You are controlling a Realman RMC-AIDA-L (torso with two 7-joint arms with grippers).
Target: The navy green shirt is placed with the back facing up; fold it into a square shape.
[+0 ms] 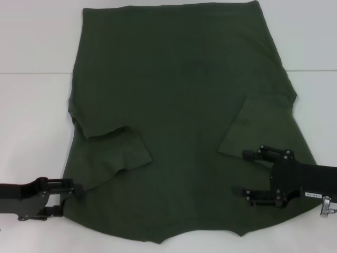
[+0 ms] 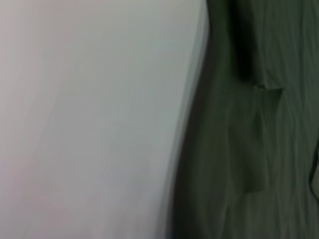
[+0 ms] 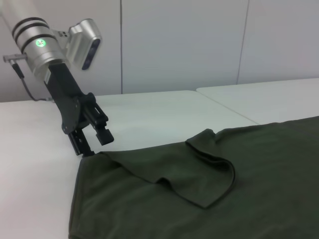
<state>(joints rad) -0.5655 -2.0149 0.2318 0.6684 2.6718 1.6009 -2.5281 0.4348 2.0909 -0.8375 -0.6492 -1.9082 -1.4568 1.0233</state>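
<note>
The navy green shirt [image 1: 184,105] lies spread flat on the white table [image 1: 31,105], filling most of the space ahead of both arms. Both short sleeves are already turned inward onto the body of the cloth: one sleeve flap [image 1: 129,150] lies just ahead of and inboard of the left claw [image 1: 71,197], the other [image 1: 245,129] just ahead of the right claw [image 1: 247,174]. That looks like the only folding done so far; the body itself is at full width and full length, so the side folds and the lengthwise fold that would make a square appear not yet made.

The left claw sits at the shirt's near left edge, low to the table; its fingertips seem to meet the hem, but they are not pinching it yet. The right claw hovers over the near right part of the cloth with its two fingers apart, holding nothing.
</note>
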